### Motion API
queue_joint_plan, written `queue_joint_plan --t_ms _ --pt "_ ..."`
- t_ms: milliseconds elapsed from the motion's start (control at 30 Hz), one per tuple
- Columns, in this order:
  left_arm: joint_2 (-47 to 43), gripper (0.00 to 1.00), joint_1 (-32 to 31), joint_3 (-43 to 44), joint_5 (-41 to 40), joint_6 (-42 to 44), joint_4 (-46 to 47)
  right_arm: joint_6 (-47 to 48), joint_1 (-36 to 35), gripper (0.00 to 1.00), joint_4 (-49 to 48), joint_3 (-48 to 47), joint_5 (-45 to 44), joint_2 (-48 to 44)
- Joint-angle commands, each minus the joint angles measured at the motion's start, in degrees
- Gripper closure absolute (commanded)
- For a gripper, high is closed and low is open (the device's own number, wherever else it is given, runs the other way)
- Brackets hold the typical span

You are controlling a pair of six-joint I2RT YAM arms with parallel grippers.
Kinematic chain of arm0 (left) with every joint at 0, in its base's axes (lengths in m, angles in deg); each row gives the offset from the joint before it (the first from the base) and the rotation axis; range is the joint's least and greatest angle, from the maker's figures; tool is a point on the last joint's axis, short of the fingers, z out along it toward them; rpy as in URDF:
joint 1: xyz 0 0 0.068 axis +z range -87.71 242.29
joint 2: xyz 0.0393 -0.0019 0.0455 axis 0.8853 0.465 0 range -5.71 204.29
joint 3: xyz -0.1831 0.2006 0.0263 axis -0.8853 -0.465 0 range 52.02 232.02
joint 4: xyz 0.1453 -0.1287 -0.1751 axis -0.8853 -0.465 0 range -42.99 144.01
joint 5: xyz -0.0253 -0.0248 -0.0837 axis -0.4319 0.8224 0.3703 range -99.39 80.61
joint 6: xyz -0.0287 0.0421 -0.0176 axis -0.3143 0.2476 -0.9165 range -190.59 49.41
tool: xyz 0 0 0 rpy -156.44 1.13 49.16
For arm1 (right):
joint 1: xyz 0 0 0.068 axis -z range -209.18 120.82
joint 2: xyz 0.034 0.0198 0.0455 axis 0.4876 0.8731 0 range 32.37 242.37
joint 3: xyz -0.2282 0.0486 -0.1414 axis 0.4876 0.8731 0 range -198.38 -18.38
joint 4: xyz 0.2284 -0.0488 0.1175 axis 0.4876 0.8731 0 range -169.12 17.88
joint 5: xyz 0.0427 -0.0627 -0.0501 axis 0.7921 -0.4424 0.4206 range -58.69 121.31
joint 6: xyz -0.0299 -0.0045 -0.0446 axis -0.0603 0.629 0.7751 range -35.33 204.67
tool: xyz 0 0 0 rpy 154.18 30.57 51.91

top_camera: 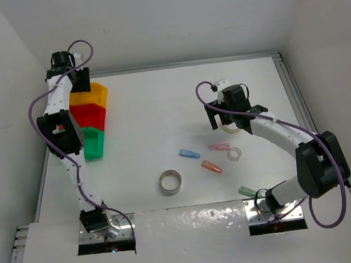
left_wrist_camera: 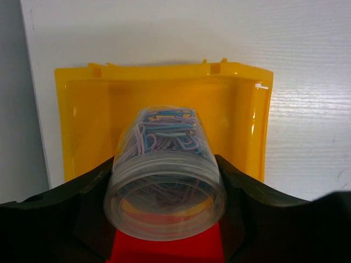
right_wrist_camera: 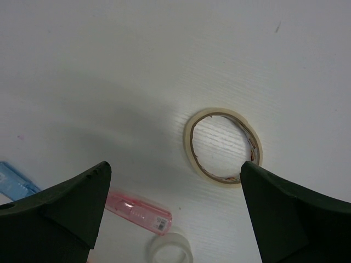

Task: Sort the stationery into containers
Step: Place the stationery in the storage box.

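Crammed with pastel paper clips, the clear pot [left_wrist_camera: 164, 148] fills the near part of the left wrist view; the left gripper [left_wrist_camera: 163, 192] is clamped on its sides, dark fingers [left_wrist_camera: 82, 213] pressed against it; the pot is tipped so that its flat round end faces the camera; it hangs over the yellow bin [left_wrist_camera: 77, 109], and the red bin [left_wrist_camera: 164, 249] shows at the bottom edge of that view; whether the pot touches either bin cannot be told.

From above, the yellow bin, red bin and green bin [top_camera: 93, 146] stand joined in a row by the counter's [top_camera: 147, 109] left edge, the green one nearest the arm bases.

Across the counter, the right gripper [right_wrist_camera: 174, 164] has its fingers spread wide and holds nothing; the beige ring [right_wrist_camera: 188, 145] lies flat between them, nearer the right-hand finger in the wrist view, which covers a bit of its rim; the pink piece [right_wrist_camera: 140, 212] and clear ring [right_wrist_camera: 171, 236] lie just beside each other close by; the blue piece [right_wrist_camera: 16, 183] shows at the left edge.

In the top view the orange piece [top_camera: 211, 167] lies near those three; the grey ring [top_camera: 170, 182] sits apart, closer to the bases; a green piece [top_camera: 247, 191] lies beside the right arm's base.
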Motion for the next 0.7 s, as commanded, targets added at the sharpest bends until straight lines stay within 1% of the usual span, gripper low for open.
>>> queue_joint_plan --t_ms 0,133,233,333,400,467,500,533,567,667 --pt "0.61 1.0 0.47 0.93 -0.52 1.3 4.58 -1.45 -0.91 0.01 0.65 -2.47 -0.22 1.19" --pt "3.77 1.0 0.29 0.93 0.88 2.0 4.85 -2.42 -1.79 0.01 1.62 -3.61 -1.1 1.98" --pt "4.57 0.99 0.38 -0.38 0.97 2.62 4.59 -2.59 -2.49 0.01 2.41 -4.93 -1.8 2.95" --pt "4.92 0.95 0.91 -1.61 1.58 2.44 4.76 -2.51 -3.2 0.01 3.46 -6.42 -2.77 3.74" --pt "5.27 0.9 1.17 -1.62 2.46 1.83 5.11 -2.51 -3.72 0.01 3.9 -7.21 -3.21 4.53" --pt "5.8 0.81 1.26 -1.62 3.34 1.3 5.55 -2.42 -4.07 0.01 4.43 -8.36 -3.3 5.32" --pt "6.06 0.72 1.17 -1.53 3.43 1.21 6.08 -1.9 -4.34 0.01 4.61 -9.06 -3.3 5.5" --pt "6.76 0.67 1.17 -1.53 3.69 1.04 6.25 -1.89 -4.43 0.01 5.04 -9.5 -3.48 5.76" --pt "6.94 0.58 1.17 -1.35 4.04 0.77 6.6 -1.28 -4.69 0.01 5.31 -9.85 -3.56 6.03" --pt "7.82 0.51 1.08 -1.09 4.84 -0.28 7.66 -0.49 -5.13 0.01 6.36 -11.17 -4.09 6.55"
